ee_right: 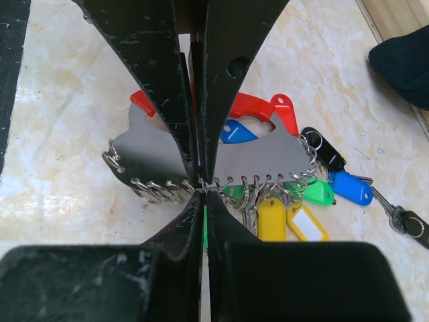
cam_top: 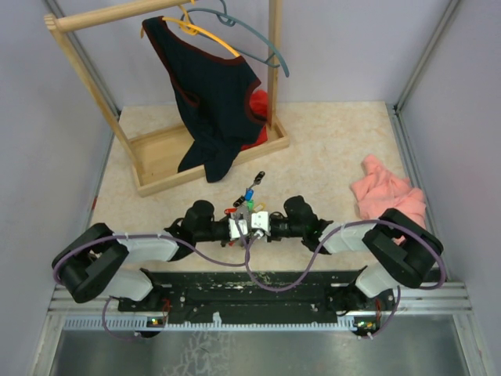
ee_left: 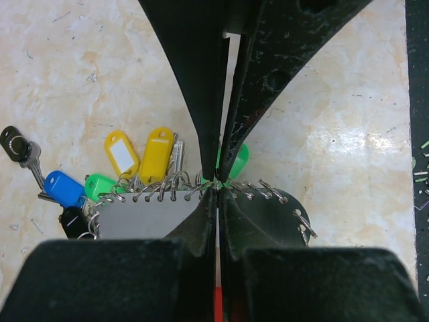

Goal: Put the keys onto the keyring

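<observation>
The keyring (ee_right: 261, 157) is a flat grey metal piece with a red part (ee_right: 251, 106); small wire rings line its edge. My left gripper (ee_left: 218, 189) is shut on the keyring (ee_left: 141, 218), with red showing between its fingers. My right gripper (ee_right: 203, 191) faces it tip to tip and is shut on the keyring too. Yellow keys (ee_left: 157, 154), a blue key (ee_left: 64, 188) and a green key (ee_left: 100, 184) hang on the rings. In the top view both grippers, left (cam_top: 243, 225) and right (cam_top: 258, 222), meet at mid-table.
A black-headed key (ee_left: 17, 144) lies loose by the bunch. A wooden rack (cam_top: 156, 157) with a dark garment (cam_top: 211, 94) and hangers (cam_top: 235, 31) stands at the back left. A pink cloth (cam_top: 387, 196) lies at the right, beside the right arm.
</observation>
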